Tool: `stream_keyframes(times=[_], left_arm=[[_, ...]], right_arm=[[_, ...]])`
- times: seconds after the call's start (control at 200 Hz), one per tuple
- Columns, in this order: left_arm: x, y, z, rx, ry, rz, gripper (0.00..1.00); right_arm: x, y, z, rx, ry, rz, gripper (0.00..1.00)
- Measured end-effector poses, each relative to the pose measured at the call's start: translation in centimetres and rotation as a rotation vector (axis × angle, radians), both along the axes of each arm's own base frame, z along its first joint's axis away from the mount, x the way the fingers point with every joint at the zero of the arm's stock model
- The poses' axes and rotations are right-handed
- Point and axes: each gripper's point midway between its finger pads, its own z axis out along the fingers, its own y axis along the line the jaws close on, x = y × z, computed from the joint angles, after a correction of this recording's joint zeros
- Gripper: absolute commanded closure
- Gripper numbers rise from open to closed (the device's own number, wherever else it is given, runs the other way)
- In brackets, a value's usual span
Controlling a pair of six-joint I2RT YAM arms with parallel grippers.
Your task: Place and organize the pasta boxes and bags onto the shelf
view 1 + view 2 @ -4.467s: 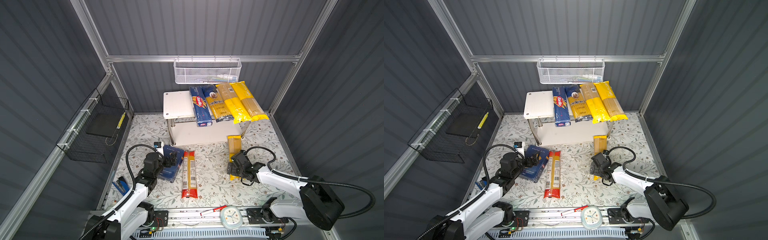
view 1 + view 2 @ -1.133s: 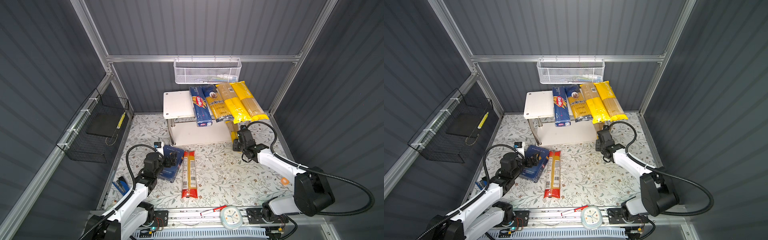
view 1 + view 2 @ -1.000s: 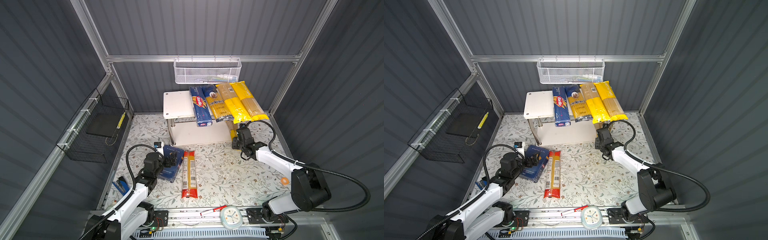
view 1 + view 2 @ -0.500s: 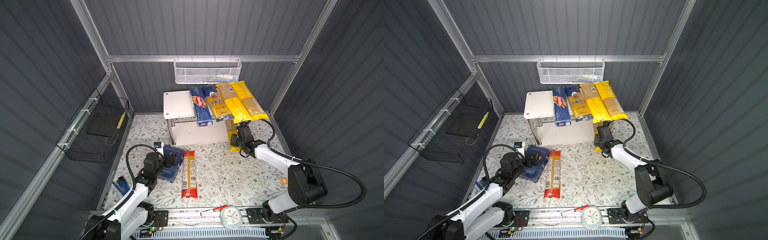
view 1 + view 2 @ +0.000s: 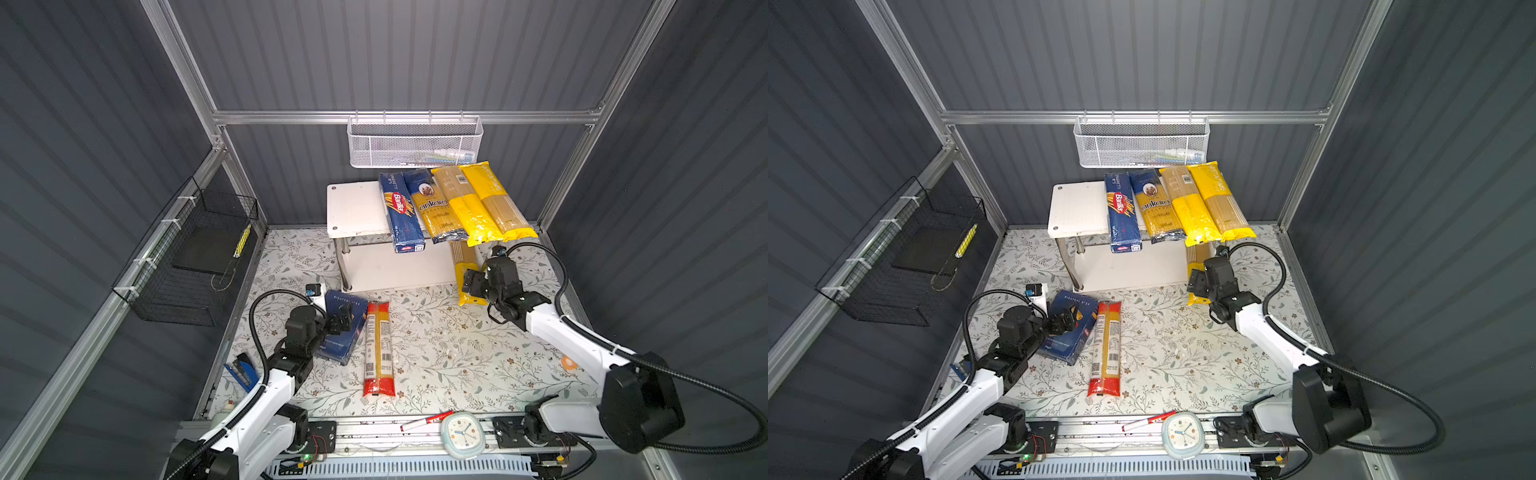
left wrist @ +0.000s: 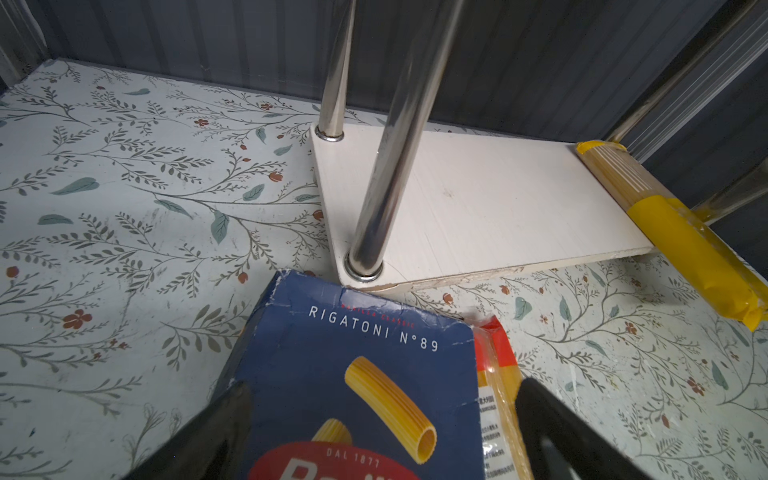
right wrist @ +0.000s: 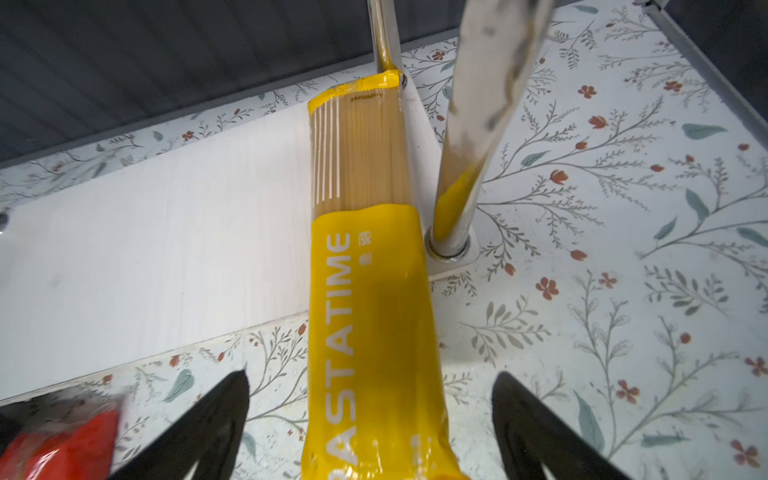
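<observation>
Shelving the PASTATIME bag [image 5: 462, 257] looks almost done: right of centre in both top views, it lies half on the shelf [image 5: 353, 203]'s lower board, overhanging the front. The right hand [image 7: 372, 376] gapes wide astride it, gripping nothing; next, backing away from the bag, then the rigatoni box [image 5: 338, 347].

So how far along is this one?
Done: the spaghetti box, ankara bag and two PASTATIME bags lie on the shelf's top board. In hand: a third PASTATIME bag lies partly on the lower board, between the open right fingers. To do: the rigatoni box, under the open left fingers, and the red-ended bag on the table.
</observation>
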Motion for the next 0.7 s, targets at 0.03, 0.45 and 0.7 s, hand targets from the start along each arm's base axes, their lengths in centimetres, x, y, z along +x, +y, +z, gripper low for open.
stream_keyframes(times=[0.03, 0.45, 0.7], left_arm=[[0.0, 0.0, 0.0, 0.000, 0.000, 0.000, 0.00], [-0.6, 1.1, 1.9, 0.022, 0.000, 0.048, 0.00], [-1.5, 4.1, 3.1, 0.070, -0.013, 0.190, 0.00]], right_arm=[[-0.7, 0.2, 0.0, 0.009, 0.001, 0.009, 0.04], [-10.4, 8.9, 1.0, 0.091, 0.033, 0.294, 0.01], [-13.3, 15.0, -2.5, 0.034, 0.195, 0.386, 0.01]])
